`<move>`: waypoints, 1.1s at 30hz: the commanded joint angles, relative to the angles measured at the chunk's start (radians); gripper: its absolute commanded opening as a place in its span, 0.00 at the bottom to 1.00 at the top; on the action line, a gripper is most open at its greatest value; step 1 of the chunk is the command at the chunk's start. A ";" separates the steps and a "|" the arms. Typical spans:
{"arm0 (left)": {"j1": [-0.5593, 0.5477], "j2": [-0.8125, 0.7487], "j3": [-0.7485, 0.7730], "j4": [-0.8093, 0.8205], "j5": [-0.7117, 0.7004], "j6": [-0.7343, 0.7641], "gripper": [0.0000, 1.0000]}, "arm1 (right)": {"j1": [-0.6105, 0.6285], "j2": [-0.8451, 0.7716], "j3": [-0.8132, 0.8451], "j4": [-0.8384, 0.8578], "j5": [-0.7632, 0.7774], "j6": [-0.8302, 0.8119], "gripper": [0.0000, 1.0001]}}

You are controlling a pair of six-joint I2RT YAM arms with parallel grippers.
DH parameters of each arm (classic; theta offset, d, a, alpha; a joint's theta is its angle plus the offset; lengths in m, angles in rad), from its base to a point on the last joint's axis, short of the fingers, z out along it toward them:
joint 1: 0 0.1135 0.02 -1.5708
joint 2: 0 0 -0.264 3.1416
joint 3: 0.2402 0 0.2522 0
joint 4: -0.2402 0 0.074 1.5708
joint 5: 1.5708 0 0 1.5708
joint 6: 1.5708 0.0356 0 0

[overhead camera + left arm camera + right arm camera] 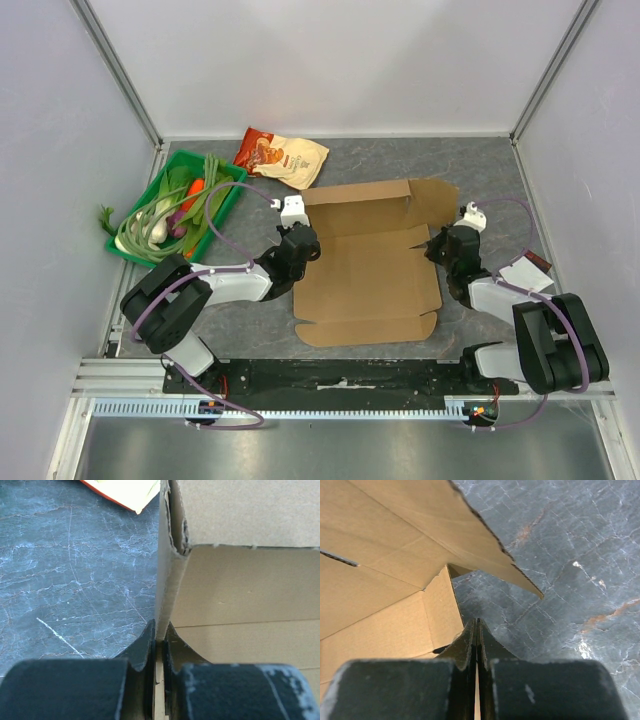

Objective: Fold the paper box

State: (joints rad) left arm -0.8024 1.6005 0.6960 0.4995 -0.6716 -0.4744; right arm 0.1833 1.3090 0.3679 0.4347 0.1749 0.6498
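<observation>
Box [365,265] mostly flat on table [480,170]; left gripper [159,635] pinches raised left wall; right gripper [477,630] shut but empty beside right edge; risk: uneven pull tears cardboard, or thin edge slips free and wall flops flat.

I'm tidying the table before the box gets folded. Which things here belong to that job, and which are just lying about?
Job: cardboard box; left gripper, pinching one of its edges, and right gripper, holding nothing.
Lying about: snack bag; green tray of vegetables; white-and-dark item beside the right arm.
</observation>
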 commanded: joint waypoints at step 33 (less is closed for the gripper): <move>-0.012 -0.037 -0.010 0.031 -0.003 -0.030 0.02 | 0.186 0.237 0.049 0.208 0.026 0.085 0.00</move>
State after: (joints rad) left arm -0.8055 1.5932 0.6888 0.5011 -0.6724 -0.4736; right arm 0.3531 1.5017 0.4305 0.5880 0.2077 0.6636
